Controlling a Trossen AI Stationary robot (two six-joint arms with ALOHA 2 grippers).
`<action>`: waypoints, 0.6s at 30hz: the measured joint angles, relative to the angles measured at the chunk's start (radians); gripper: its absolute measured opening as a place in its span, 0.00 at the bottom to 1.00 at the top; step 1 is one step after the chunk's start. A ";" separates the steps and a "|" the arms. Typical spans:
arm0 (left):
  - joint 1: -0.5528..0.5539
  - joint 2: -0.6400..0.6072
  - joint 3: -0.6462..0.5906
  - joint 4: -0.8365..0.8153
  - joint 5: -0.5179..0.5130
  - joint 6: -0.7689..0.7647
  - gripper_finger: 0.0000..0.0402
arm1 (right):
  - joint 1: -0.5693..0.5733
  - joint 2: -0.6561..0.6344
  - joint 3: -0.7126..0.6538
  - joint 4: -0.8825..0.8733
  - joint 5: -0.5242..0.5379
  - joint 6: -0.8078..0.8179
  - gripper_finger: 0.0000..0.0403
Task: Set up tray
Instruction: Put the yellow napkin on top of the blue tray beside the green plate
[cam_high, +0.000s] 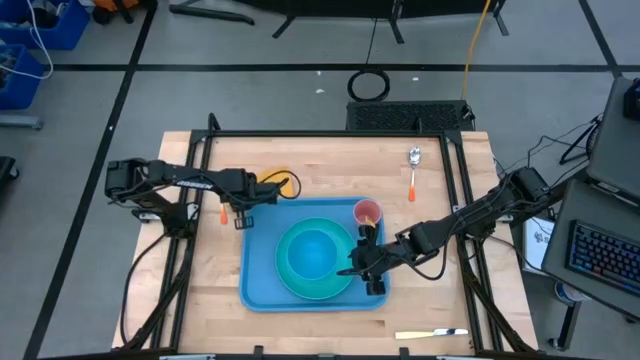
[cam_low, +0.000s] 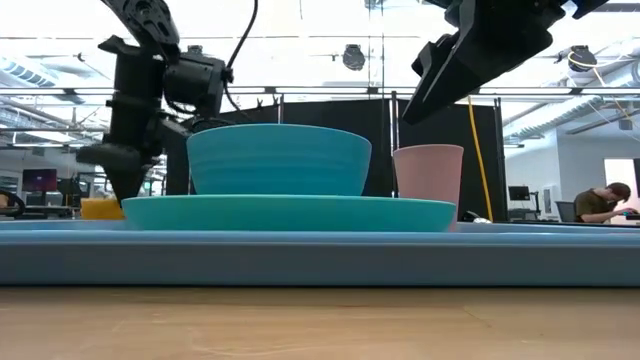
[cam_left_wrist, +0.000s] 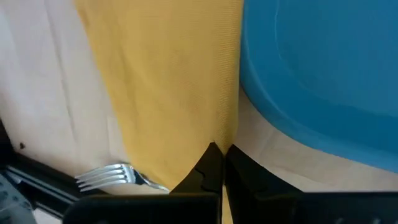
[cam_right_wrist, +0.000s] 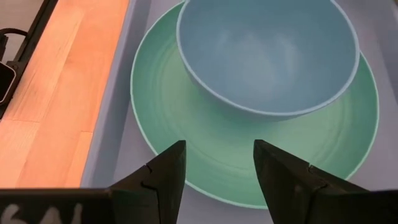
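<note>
The light-blue tray (cam_high: 262, 290) lies mid-table. On it rests a teal plate (cam_high: 290, 285) with a blue bowl (cam_high: 314, 252), and a pink cup (cam_high: 367, 212) stands at the tray's far right corner. My left gripper (cam_high: 243, 220) stands at the tray's far left corner, pointing steeply down and shut on the orange napkin (cam_left_wrist: 168, 81). A fork (cam_left_wrist: 109, 176) lies on the wood beside the napkin. My right gripper (cam_high: 358, 256) hovers open above the plate's right edge (cam_right_wrist: 249, 180), touching nothing. My left gripper pinches the napkin's near tip (cam_left_wrist: 210, 149) between its two shut fingers, coming from above and pointing steeply down. The cloth fans out wide from the fingertips beside the tray's rim (cam_left_wrist: 280, 118). One layer or several, I cannot tell, nor whether it is clear of the table.
A spoon with an orange handle (cam_high: 413, 170) lies on the wood at the far right. A knife (cam_high: 432, 333) lies near the front edge. Black frame rails (cam_high: 205, 150) run along both sides of the table. Bare wood shows right of the tray.
</note>
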 joint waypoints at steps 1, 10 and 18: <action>-0.001 -0.001 0.013 -0.011 0.018 -0.010 0.00 | 0.000 0.000 0.000 0.000 0.000 0.000 0.45; -0.056 0.000 0.082 -0.100 0.147 -0.119 0.00 | 0.000 0.000 0.000 0.000 0.000 0.000 0.45; -0.140 0.000 0.082 -0.124 0.225 -0.195 0.01 | 0.000 0.000 0.000 0.000 -0.003 0.000 0.45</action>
